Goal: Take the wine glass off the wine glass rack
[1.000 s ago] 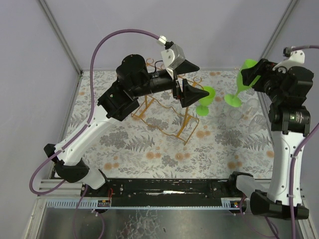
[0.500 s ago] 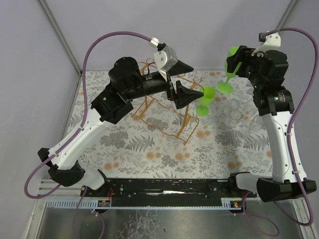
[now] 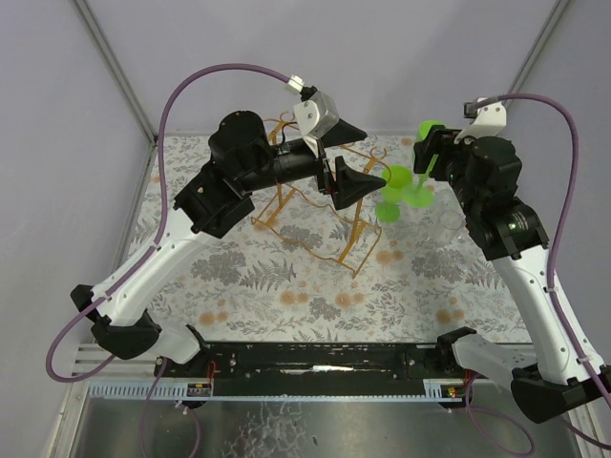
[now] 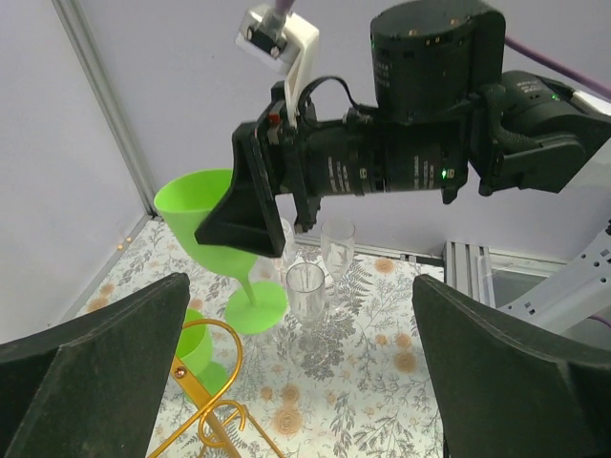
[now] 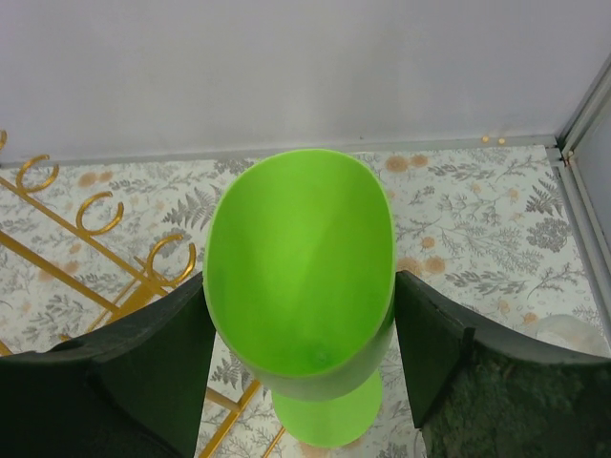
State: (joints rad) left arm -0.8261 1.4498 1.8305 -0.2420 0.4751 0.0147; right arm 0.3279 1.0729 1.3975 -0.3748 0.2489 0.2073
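Note:
My right gripper (image 5: 301, 320) is shut on the bowl of a bright green wine glass (image 5: 304, 258), held upright with its round foot below. From above, that wine glass (image 3: 426, 134) hangs just right of the wine glass rack (image 3: 315, 205), a golden wire frame with curled loops. The left wrist view shows the held glass (image 4: 200, 205) in the right arm's fingers. A second green glass (image 3: 391, 181) sits at the rack's right end. My left gripper (image 3: 375, 153) hovers open over the rack's far side, holding nothing.
Clear glasses (image 4: 305, 286) stand on the floral tabletop right of the rack, also faintly visible from above (image 3: 451, 219). Grey walls and a metal corner post (image 4: 100, 95) close in the back. The rack's curled hooks (image 5: 95, 215) lie left of the held glass.
My right arm has swung left from the table's far right, carrying the green glass close to the rack's right end. The left arm has pulled back slightly and stays open.

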